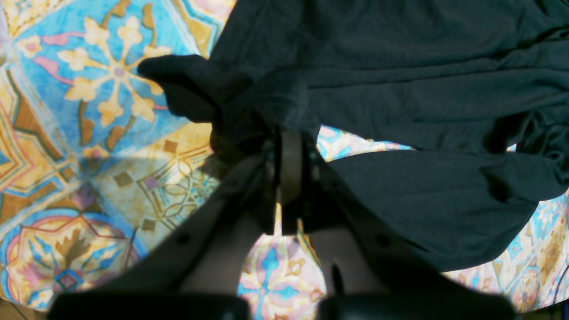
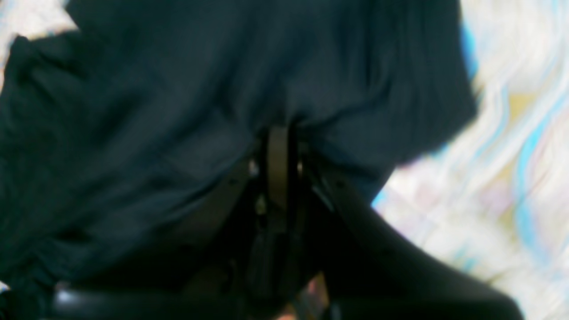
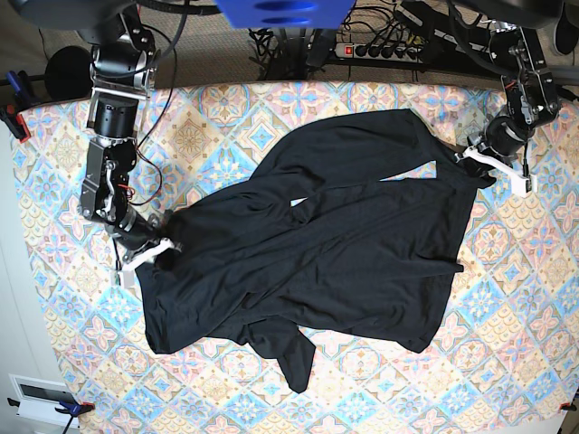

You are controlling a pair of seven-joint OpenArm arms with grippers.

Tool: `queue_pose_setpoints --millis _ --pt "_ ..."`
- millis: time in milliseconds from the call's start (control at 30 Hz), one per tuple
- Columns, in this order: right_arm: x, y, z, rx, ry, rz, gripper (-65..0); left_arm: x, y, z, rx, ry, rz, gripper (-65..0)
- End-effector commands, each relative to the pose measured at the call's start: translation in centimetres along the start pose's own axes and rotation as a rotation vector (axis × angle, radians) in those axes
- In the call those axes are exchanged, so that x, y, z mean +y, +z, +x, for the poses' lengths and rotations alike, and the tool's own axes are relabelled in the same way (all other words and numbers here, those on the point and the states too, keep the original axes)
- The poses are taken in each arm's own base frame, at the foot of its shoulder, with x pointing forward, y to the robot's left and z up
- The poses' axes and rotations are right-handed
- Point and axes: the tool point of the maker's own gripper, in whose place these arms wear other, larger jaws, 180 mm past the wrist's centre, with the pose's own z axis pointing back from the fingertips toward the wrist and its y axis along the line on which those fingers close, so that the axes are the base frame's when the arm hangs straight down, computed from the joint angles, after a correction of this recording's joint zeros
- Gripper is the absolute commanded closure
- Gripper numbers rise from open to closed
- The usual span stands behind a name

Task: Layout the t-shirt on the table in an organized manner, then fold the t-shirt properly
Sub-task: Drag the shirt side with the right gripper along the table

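One black t-shirt [image 3: 317,244] lies spread but rumpled across the middle of the desk [image 3: 217,108], its cloth creased in long diagonal folds, with a narrow flap poking out at about six o'clock and small gaps near the centre where the patterned covering shows through. At roughly nine o'clock from the shirt's centre, the right end effector [image 3: 158,250] pinches the shirt's edge; the right wrist view, though blurred, shows its jaws drawn together with dark fabric bunched at the tips [image 2: 278,133]. At about two o'clock, the left end effector [image 3: 478,165] grips the opposite edge; in the left wrist view its jaws are pressed together on a gathered bit of cloth [image 1: 289,129], with the shirt stretching away to three o'clock. A blue object lies beyond the desk at twelve o'clock.
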Motion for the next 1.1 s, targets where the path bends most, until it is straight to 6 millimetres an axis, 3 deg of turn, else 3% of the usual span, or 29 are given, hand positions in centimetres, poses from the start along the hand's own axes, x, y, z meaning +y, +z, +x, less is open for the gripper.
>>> queue_pose_setpoints --millis 0,333,500,600,800,1067 --pt "0.0 0.6 2.0 -0.046 0.021 0.009 -0.1 -0.3 0.4 1.1 -0.035 -0.018 -0.011 0.0" --pt "-0.6 2.0 0.2 -0.013 0.052 -0.008 -1.0 -0.3 0.4 1.1 -0.035 -0.018 -0.011 0.0" --pt "-0.6 2.0 0.1 -0.011 0.05 -0.009 -13.3 -0.3 0.4 1.1 -0.035 -0.018 -0.011 0.0" --pt "-1.7 2.5 0.7 -0.035 0.023 -0.032 -20.6 -0.2 0.4 1.1 -0.036 -0.017 -0.008 0.0" --pt "-3.6 3.4 1.6 -0.079 -0.024 -0.071 -21.5 -0.2 0.4 1.1 -0.034 -0.017 -0.009 0.0" --pt "-5.3 2.2 -3.2 0.029 -0.118 -0.092 -21.8 -0.3 0.4 1.1 -0.033 -0.018 -0.01 0.0"
